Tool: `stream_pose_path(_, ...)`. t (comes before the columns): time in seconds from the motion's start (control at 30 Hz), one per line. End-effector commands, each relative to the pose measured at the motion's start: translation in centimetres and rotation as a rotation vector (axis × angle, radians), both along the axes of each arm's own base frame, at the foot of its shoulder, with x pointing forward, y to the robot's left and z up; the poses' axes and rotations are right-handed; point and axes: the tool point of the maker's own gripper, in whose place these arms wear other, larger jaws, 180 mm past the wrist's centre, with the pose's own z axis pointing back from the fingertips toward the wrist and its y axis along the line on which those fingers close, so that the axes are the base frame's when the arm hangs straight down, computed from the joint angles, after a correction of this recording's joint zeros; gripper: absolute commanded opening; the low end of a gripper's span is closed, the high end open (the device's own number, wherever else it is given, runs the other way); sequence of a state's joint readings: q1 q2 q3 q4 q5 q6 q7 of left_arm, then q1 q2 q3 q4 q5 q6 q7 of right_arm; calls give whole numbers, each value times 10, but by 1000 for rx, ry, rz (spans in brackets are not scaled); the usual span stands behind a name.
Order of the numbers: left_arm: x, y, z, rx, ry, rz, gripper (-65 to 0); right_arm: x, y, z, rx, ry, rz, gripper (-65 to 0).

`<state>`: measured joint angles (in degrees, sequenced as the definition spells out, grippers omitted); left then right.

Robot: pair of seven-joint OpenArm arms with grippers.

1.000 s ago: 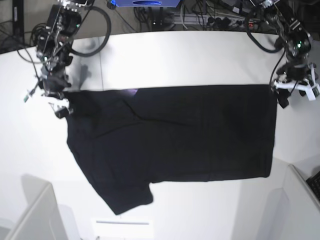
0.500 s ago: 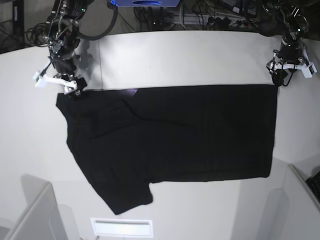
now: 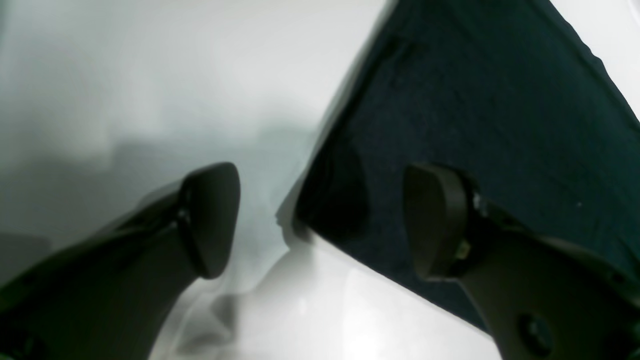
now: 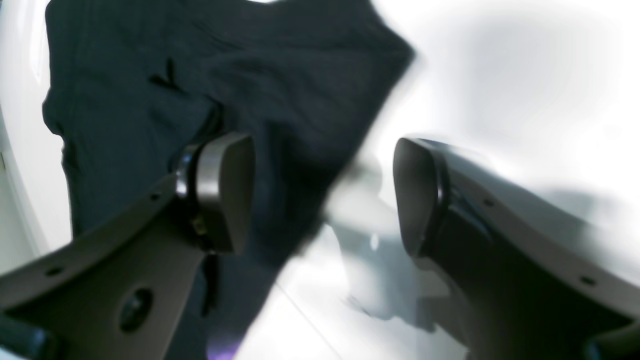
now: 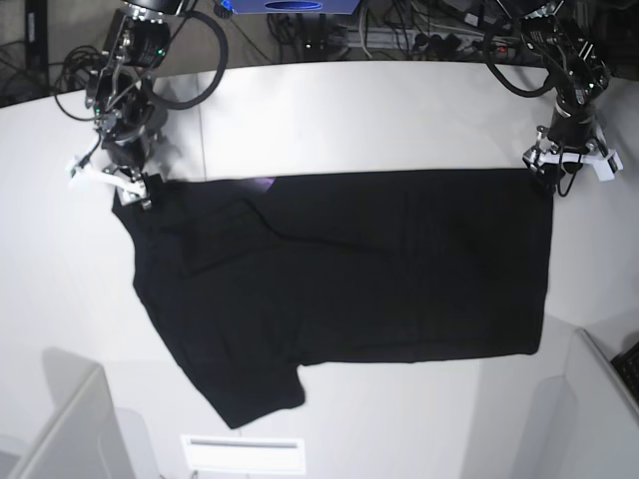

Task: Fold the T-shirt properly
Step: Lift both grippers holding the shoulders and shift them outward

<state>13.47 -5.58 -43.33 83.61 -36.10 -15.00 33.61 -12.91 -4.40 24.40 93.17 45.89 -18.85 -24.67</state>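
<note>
White table, cables behind.

Your left wrist view lists: left gripper, jaws spread wide, nothing gripped; T-shirt, dark cloth, one corner lying between the fingertips; white table, shadowed beneath.

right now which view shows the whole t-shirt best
The base view: the T-shirt lies spread on the table, every edge visible. The left wrist view shows only one corner of it, the right wrist view a blurred, rumpled end.
</note>
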Motion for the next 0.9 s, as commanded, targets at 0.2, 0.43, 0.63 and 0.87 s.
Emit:
stream_pose_path(0.2, 6, -3, 1, -7, 7, -14, -156, 9, -9, -3, -13, 5, 8, -245)
stream_pose_path(0.43, 6, -3, 1, -7, 7, -14, -165, 9, -11, -13, -5, 28, 10, -246)
stream_pose_path(0.63, 11, -4, -3, -25, 7, -10, -387, 7, -11, -22, -8, 42, 3, -252)
stream_pose_path(0.87, 6, 1, -14, -39, 38, 0, -650, 5, -15, -22, -23, 40, -11, -473)
